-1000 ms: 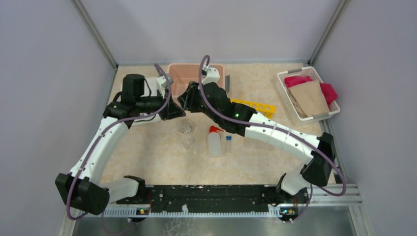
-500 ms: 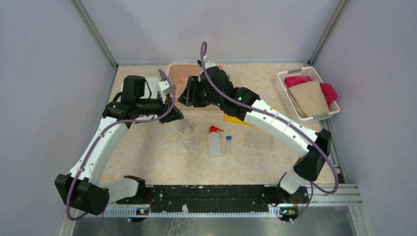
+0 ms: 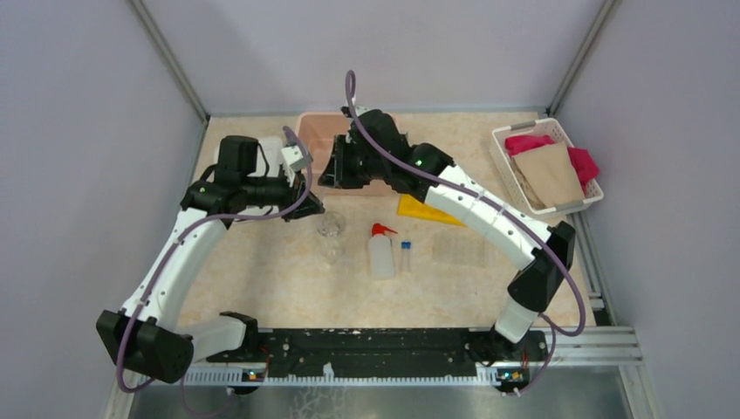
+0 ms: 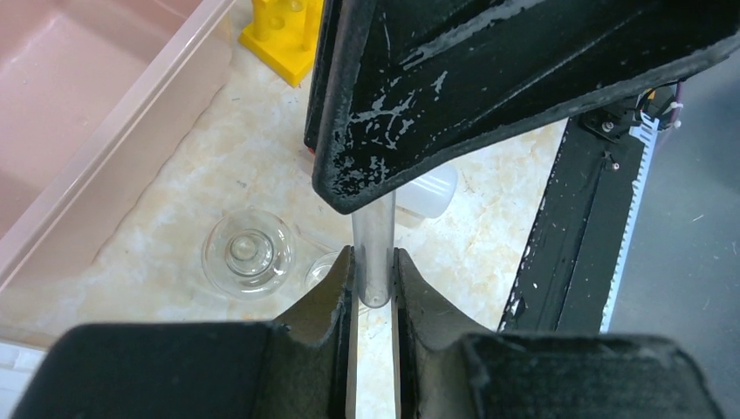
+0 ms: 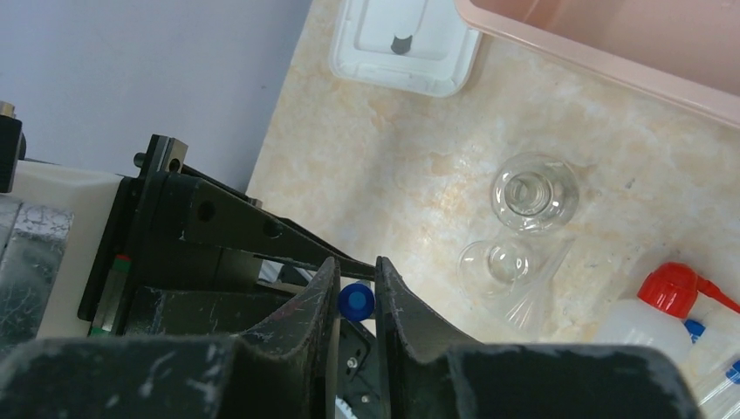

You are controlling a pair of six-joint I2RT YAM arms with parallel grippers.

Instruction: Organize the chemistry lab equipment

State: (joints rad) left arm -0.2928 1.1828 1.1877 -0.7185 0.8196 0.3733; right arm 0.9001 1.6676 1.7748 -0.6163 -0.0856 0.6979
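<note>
My left gripper (image 4: 373, 278) is clamped on the body of a clear tube (image 4: 373, 231), holding it off the table (image 3: 279, 271) just in front of the pink tub (image 3: 316, 131). My right gripper (image 5: 356, 269) is pinched on the same tube, its fingers pressed against both sides of the blue cap (image 5: 356, 301). On the table below us stands the glass flask (image 5: 533, 192), with the squeeze bottle (image 3: 380, 255) near it and the yellow rack (image 3: 423, 209) farther to my right.
</note>
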